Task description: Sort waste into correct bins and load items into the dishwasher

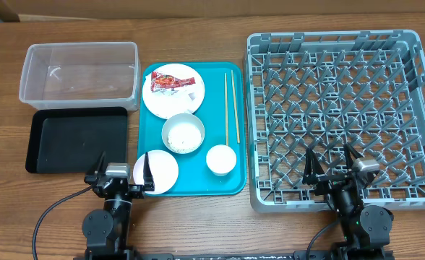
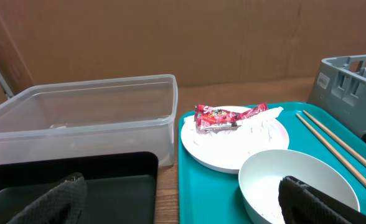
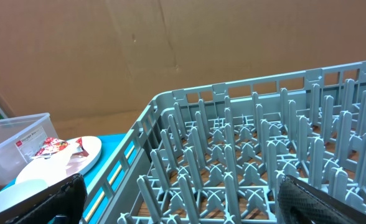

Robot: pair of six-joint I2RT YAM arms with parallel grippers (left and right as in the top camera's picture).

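On the teal tray (image 1: 214,79) a plate (image 1: 173,101) carries the red-and-white wrapper (image 1: 171,82); in front of it lie a bowl (image 1: 183,133) with rice grains, a small cup (image 1: 220,159) and a second plate (image 1: 162,173), and two chopsticks (image 1: 230,108) lie to the right. The clear tub (image 1: 80,74) and black tray (image 1: 79,139) lie left, the grey dish rack (image 1: 342,119) right. My left gripper (image 1: 124,165) hangs open over the seam between the black tray (image 2: 96,180) and the second plate. Over the rack's (image 3: 245,143) front part my right gripper (image 1: 331,160) is open. Neither holds anything.
Brown cardboard walls close off the far side in both wrist views. Bare wooden table shows between the black tray and the teal tray (image 2: 214,193), and along the front edge by the arm bases.
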